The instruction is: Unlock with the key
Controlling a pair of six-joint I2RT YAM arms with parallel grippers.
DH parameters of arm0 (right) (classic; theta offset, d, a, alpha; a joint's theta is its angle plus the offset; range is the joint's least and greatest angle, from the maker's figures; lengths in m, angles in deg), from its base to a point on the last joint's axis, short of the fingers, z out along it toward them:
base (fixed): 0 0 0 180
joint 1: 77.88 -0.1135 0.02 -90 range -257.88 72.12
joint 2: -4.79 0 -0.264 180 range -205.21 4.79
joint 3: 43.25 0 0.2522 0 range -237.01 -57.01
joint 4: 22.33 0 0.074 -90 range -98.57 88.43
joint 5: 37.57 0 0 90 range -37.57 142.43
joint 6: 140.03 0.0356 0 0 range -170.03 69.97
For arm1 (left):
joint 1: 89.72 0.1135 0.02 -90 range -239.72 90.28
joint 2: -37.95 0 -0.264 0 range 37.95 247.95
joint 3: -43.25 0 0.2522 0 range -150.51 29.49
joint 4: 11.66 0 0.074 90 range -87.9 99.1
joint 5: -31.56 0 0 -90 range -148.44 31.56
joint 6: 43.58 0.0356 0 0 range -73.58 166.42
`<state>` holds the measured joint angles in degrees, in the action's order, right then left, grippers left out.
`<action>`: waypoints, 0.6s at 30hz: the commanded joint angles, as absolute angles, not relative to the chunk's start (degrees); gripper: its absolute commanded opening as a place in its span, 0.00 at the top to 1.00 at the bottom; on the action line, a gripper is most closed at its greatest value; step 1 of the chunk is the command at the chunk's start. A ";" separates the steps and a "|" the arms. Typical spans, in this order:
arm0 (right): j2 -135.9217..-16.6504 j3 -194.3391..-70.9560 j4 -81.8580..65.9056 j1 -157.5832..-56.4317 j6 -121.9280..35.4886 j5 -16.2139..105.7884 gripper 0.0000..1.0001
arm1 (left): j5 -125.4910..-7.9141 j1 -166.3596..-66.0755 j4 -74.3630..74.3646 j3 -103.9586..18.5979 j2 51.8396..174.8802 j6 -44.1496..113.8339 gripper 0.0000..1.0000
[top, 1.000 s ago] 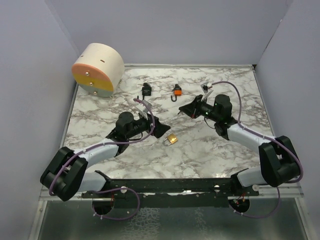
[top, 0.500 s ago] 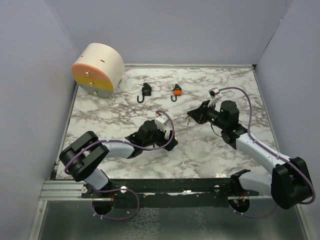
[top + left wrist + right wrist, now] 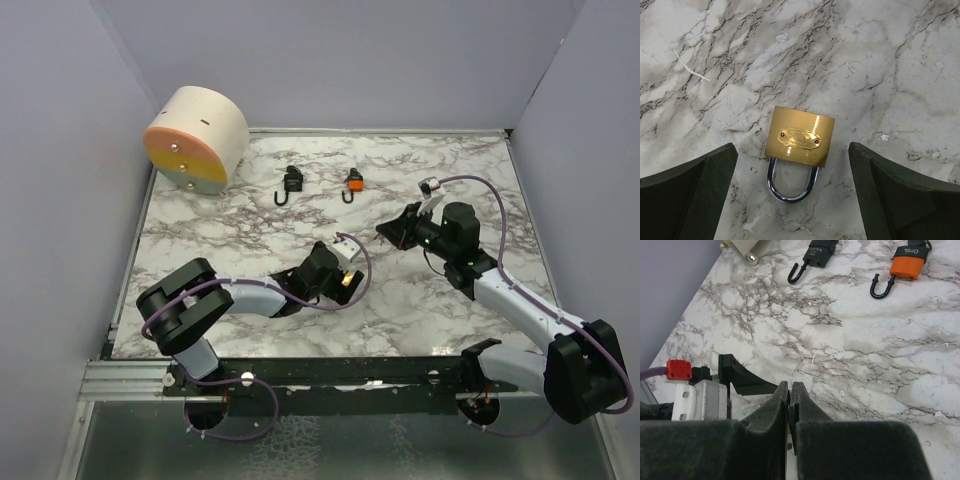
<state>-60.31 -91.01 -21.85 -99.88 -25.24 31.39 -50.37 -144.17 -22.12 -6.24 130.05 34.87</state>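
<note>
One brass padlock (image 3: 800, 136) lies flat on the worktop (image 3: 880, 60) between the two left fingers (image 3: 695, 190), which stand apart; only the left wrist view shows this clearly. The two right fingers (image 3: 772, 410) are pressed together; their view adds one black padlock (image 3: 812, 257) and one orange padlock (image 3: 900, 272).
</note>
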 commanded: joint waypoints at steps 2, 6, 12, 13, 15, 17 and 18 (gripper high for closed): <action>-58.92 -90.81 -21.24 -99.28 -26.44 32.58 0.99 | -45.88 -145.13 -19.84 -8.92 132.77 38.25 0.06; -58.62 -90.83 -21.14 -99.10 -26.65 32.48 0.99 | -46.50 -145.17 -19.78 -9.36 133.90 38.49 0.10; -58.29 -90.81 -20.83 -98.90 -26.90 32.38 0.99 | -47.55 -145.18 -19.63 -9.40 134.79 38.76 0.17; -58.19 -90.73 -20.80 -98.87 -26.94 32.39 0.99 | -47.87 -145.17 -19.61 -9.37 134.80 38.73 0.19; -58.05 -90.70 -20.71 -98.77 -27.13 32.39 0.99 | -48.64 -145.18 -19.61 -9.15 134.81 38.47 0.23; -57.91 -90.72 -20.55 -98.77 -27.18 32.39 0.99 | -49.65 -145.18 -19.54 -8.90 134.81 37.89 0.26; -57.90 -90.68 -20.49 -98.72 -27.19 32.32 0.99 | -50.21 -145.17 -19.56 -8.76 134.81 37.68 0.26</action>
<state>-59.34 -91.01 -21.61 -99.14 -26.29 31.41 -48.35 -144.96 -20.83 -8.66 133.65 37.41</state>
